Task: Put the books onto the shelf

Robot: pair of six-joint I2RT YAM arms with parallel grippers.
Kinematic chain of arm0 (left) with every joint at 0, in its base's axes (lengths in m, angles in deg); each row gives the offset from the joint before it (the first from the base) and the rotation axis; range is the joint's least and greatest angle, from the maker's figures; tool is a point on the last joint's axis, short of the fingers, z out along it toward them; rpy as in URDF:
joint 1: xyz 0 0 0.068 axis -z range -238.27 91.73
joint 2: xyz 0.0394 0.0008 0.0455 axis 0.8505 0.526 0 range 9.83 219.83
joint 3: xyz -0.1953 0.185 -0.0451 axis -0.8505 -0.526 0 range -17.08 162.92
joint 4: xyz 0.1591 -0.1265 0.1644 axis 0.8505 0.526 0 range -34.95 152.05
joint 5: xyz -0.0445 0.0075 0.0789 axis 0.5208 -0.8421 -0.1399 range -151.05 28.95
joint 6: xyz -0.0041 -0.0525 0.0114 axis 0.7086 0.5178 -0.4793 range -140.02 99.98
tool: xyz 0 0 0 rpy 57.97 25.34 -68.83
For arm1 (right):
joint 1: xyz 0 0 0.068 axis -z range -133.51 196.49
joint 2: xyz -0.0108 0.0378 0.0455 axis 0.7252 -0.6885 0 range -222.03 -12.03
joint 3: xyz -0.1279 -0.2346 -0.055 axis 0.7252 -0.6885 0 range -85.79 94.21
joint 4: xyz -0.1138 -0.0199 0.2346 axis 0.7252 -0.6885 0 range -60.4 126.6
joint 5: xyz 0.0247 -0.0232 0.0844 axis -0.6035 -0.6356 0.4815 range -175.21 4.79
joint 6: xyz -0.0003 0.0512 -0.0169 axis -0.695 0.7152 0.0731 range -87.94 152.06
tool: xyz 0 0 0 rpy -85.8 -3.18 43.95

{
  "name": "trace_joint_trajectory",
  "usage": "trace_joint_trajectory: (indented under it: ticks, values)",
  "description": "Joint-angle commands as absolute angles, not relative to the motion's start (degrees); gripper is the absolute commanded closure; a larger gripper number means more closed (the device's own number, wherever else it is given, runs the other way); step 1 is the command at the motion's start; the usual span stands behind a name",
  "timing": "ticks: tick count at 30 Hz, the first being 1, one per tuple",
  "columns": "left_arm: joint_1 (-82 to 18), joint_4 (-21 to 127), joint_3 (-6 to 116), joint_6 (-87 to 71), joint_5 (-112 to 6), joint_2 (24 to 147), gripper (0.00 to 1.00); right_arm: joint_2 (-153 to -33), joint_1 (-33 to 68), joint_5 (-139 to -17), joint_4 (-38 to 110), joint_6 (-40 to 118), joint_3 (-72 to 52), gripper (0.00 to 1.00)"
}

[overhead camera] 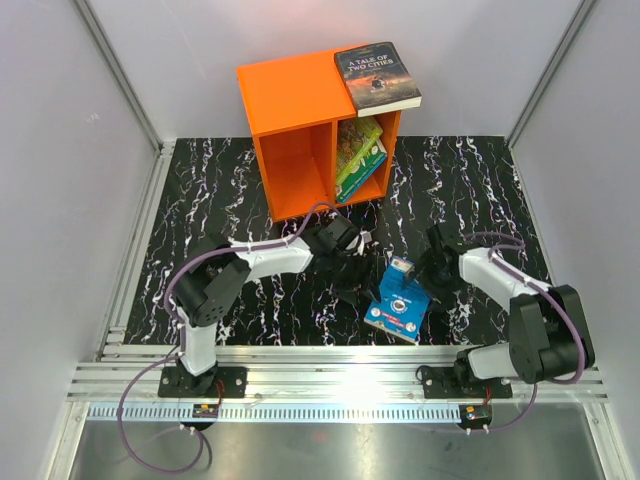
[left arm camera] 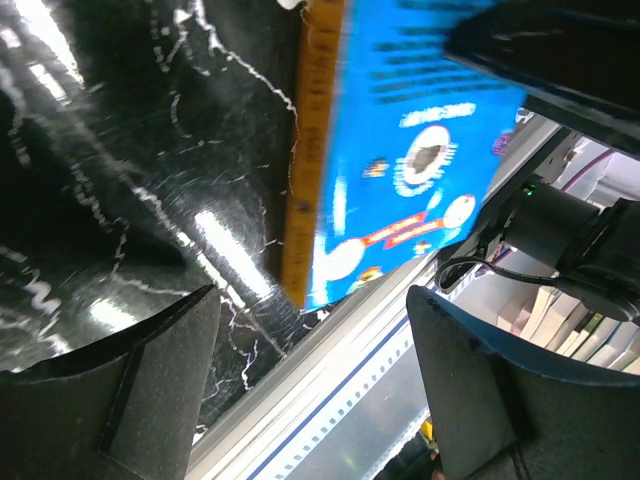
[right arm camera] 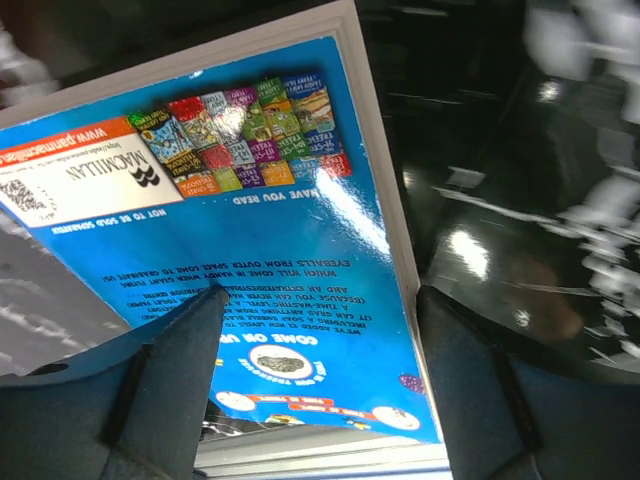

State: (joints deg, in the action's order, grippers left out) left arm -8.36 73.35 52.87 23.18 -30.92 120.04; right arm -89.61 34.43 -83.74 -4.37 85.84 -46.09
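The orange shelf stands at the back of the table. A dark brown book lies flat on its top. Two illustrated books lean in its right compartment. The blue book sits tilted near the front edge between both arms, its far end raised. My right gripper is at that raised end. In the right wrist view my right gripper is open and the blue back cover fills the gap behind the fingers. My left gripper is open and empty, just left of the book's orange spine.
The black marbled tabletop is walled in by grey panels with metal posts. An aluminium rail carrying both arm bases runs along the near edge. The shelf's left compartment holds nothing.
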Motion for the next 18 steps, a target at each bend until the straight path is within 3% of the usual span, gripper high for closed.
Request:
trace_joint_trajectory:
  ticks: [1, 4, 7, 8, 11, 14, 18]
  values:
    - [-9.74, 70.26, 51.13, 23.58, -31.16, 115.83, 0.22, -95.16, 29.19, -85.39, 6.09, 86.20, -45.29, 0.19]
    - [-10.71, 68.94, 49.11, 23.75, -30.99, 115.47, 0.22, -98.33, 26.46, -83.81, 7.33, 84.45, -40.72, 0.19]
    - [-10.98, 68.06, 47.61, 24.01, -30.72, 116.78, 0.22, -99.91, 25.57, -82.76, 7.95, 82.60, -38.25, 0.42]
    - [-10.89, 67.45, 47.26, 24.28, -30.46, 117.14, 0.22, -100.18, 25.48, -82.58, 8.12, 82.51, -38.25, 0.57]
    - [-10.89, 64.03, 44.01, 26.38, -29.67, 116.89, 0.23, -100.53, 25.48, -81.18, 10.49, 82.33, -39.82, 0.74]
    - [-10.89, 61.47, 41.11, 27.79, -28.88, 115.92, 0.23, -101.32, 25.39, -79.15, 13.83, 82.51, -43.07, 0.98]
    - [-10.89, 59.80, 38.73, 28.67, -28.35, 114.77, 0.23, -100.01, 25.13, -76.17, 17.08, 83.38, -46.15, 1.00]
